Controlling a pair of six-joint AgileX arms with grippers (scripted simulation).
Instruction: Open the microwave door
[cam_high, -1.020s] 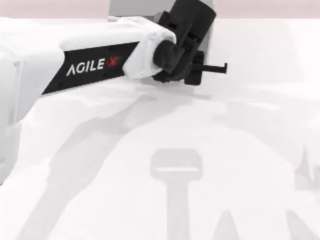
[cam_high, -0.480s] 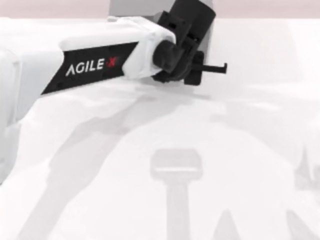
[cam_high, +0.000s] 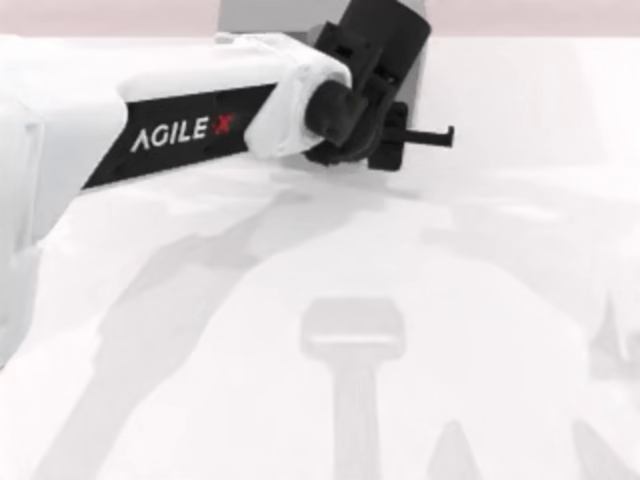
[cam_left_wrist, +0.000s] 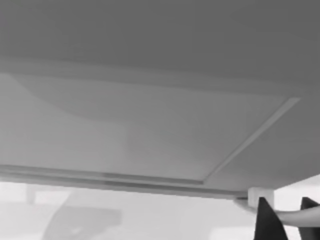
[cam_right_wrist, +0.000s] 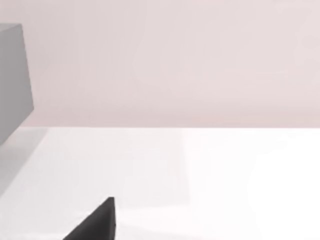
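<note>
Since the top view hides most of the microwave (cam_high: 300, 14) at the table's (cam_high: 480, 300) far edge behind my left arm, I cannot see its door there; my left gripper (cam_high: 432, 135) reaches rightward across its front.

From the left wrist, the microwave door (cam_left_wrist: 150, 125) fills the frame, its pale bar handle (cam_left_wrist: 295, 215) lying between my dark fingertips (cam_left_wrist: 267, 220), which stand apart around it, not clamped. Pulling now, the handle could slip free.

From the right wrist, only the microwave's side (cam_right_wrist: 15, 80) and one dark finger show; whether that parked gripper is open or closed I cannot tell.
</note>
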